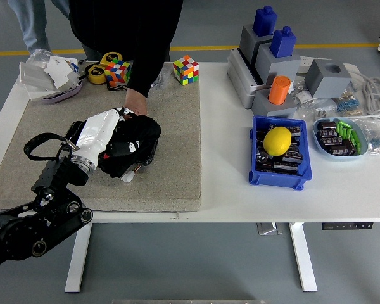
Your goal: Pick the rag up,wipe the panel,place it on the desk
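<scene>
One robot hand, my white-shelled left hand (104, 136), grips the crumpled black rag (134, 144) on the grey felt mat (171, 126); a person's hand (136, 101) touches the rag's far edge, two multicoloured puzzle cubes (185, 69) farther back.

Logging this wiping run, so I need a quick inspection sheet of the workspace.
Surface: white table, grey mat on its left half.
Job's things: black rag bunched on the panel.
Clutter: two puzzle cubes, tape roll, blue bin with a lemon, grey blocks.
Hands: left hand on the rag; right not in view.
Cables: white cable, far right.
Surroundings: a person's hand touches the rag.
</scene>
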`<state>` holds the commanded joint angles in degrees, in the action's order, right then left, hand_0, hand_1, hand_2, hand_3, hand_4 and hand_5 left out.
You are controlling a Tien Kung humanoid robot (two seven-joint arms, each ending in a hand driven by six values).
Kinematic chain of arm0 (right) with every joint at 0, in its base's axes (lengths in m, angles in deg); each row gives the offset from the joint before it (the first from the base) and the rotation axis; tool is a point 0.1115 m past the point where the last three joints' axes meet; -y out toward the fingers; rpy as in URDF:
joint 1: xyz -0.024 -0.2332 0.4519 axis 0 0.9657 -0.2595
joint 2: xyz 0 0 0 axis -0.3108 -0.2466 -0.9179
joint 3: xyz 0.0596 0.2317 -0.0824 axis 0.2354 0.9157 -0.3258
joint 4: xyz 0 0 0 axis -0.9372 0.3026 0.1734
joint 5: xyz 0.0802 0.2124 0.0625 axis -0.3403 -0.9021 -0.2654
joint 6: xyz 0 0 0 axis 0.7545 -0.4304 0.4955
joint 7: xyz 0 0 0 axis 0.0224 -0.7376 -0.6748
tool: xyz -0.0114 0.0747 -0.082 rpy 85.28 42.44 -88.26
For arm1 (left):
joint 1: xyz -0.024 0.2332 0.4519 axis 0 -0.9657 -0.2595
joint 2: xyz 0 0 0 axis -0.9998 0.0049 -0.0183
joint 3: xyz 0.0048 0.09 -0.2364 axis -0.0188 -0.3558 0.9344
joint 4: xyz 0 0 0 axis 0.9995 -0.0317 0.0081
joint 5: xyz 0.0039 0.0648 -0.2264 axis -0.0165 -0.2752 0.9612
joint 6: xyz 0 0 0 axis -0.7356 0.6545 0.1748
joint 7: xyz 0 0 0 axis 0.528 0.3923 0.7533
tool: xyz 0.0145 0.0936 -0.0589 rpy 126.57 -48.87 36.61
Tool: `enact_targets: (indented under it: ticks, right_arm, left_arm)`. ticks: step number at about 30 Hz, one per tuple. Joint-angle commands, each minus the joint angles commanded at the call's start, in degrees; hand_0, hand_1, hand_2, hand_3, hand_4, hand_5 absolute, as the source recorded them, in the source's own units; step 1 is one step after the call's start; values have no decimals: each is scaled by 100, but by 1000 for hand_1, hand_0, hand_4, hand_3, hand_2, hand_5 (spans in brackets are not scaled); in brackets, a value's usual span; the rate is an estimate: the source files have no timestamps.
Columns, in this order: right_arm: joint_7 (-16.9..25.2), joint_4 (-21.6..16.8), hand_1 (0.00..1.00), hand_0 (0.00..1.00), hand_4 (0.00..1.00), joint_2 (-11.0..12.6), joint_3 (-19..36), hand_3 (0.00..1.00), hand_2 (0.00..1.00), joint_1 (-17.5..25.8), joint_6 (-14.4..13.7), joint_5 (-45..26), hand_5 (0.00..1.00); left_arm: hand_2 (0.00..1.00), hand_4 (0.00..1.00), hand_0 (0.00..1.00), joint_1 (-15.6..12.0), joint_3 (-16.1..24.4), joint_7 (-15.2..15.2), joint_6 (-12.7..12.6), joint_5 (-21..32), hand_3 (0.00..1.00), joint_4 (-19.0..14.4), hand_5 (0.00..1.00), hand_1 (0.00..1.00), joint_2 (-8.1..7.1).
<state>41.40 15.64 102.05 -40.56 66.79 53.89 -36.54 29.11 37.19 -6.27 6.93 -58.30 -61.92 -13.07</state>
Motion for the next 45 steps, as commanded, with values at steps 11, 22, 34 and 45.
enact_targets:
  ticks: [11, 22, 34, 45]
  right_arm:
    - [-32, 0, 655, 724, 998, 1, 47, 619, 679, 25, 5, 19, 582]
    - [-46, -7, 656, 724, 998, 5, 69, 622, 679, 16, 6, 32, 585]
    - [-69, -9, 655, 724, 998, 10, 104, 623, 679, 23, 18, 57, 590]
    - [-72, -7, 657, 725, 998, 2, 111, 625, 679, 26, 18, 59, 595]
  left_arm:
    - [387, 639, 206, -118, 217, -67, 2, 4, 660, 198, 2, 117, -216]
    - [388, 637, 206, -181, 534, -82, 23, -44, 661, 312, 2, 117, -412]
    - [388, 637, 206, -264, 855, -112, 11, -41, 661, 434, 2, 117, -538]
    - [388, 636, 204, -353, 1282, -167, 12, -87, 662, 686, 2, 117, -694]
